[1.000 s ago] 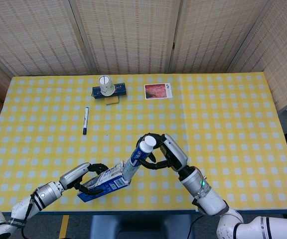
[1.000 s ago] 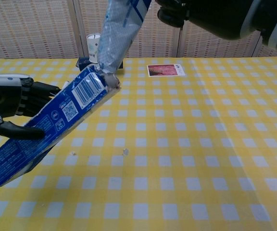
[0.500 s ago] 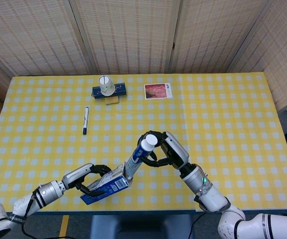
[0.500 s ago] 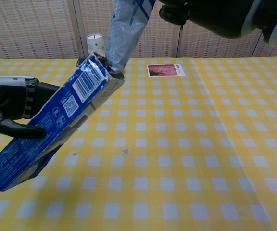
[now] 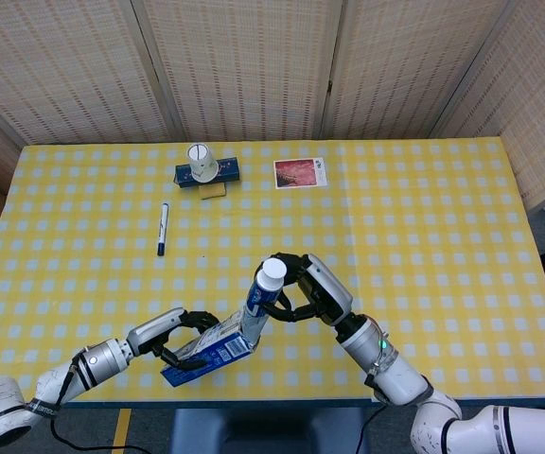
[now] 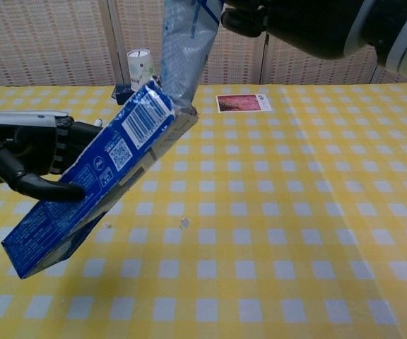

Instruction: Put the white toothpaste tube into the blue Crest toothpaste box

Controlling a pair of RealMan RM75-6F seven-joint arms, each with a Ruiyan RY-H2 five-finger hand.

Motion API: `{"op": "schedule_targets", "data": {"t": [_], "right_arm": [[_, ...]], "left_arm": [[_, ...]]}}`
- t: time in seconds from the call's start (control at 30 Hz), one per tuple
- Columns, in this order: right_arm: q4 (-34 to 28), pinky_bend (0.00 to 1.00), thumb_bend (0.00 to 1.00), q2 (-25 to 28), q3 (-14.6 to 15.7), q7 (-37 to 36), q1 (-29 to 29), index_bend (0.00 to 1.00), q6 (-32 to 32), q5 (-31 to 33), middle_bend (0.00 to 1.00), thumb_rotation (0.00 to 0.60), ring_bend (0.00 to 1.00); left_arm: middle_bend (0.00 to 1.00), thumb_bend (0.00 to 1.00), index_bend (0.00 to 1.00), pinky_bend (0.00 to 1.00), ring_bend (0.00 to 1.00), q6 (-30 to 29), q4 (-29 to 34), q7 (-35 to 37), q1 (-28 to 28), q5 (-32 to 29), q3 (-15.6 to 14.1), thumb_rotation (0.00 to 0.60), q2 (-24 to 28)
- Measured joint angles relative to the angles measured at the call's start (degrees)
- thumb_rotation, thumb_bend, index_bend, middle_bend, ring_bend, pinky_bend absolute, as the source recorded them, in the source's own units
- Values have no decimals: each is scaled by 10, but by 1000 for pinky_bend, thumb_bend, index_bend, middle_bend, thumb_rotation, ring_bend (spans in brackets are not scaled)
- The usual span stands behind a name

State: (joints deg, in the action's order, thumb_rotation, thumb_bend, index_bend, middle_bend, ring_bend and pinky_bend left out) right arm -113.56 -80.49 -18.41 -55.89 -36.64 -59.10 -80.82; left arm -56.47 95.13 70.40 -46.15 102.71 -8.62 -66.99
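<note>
My left hand (image 5: 173,342) (image 6: 30,159) grips the blue Crest toothpaste box (image 5: 209,352) (image 6: 97,176) and holds it tilted above the table near the front edge, open end up and to the right. The white toothpaste tube (image 5: 260,307) (image 6: 186,49), cap end up, is held by my right hand (image 5: 306,288) (image 6: 295,21). The tube's flat lower end sits at the box's open mouth; how far it is inside I cannot tell.
At the back of the yellow checked table (image 5: 424,218) stand a white cup (image 5: 201,162) on a dark blue box (image 5: 226,170) and a photo card (image 5: 300,173). A pen (image 5: 163,228) lies at mid left.
My left hand has shifted the box to the right and raised its open end. The tube has stood up steeper, with its lower end staying at the box's mouth.
</note>
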Motion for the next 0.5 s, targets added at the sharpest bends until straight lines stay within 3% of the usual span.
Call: {"op": "schedule_targets", "data": {"t": [0.5], "right_arm": [[26,792,630,-25,10,-26,-4,755,-23,-25,545,600,781]], "left_arm": [[559,310,391,322,510,-21,10,28,-7,-17,-1,600,-3]]}}
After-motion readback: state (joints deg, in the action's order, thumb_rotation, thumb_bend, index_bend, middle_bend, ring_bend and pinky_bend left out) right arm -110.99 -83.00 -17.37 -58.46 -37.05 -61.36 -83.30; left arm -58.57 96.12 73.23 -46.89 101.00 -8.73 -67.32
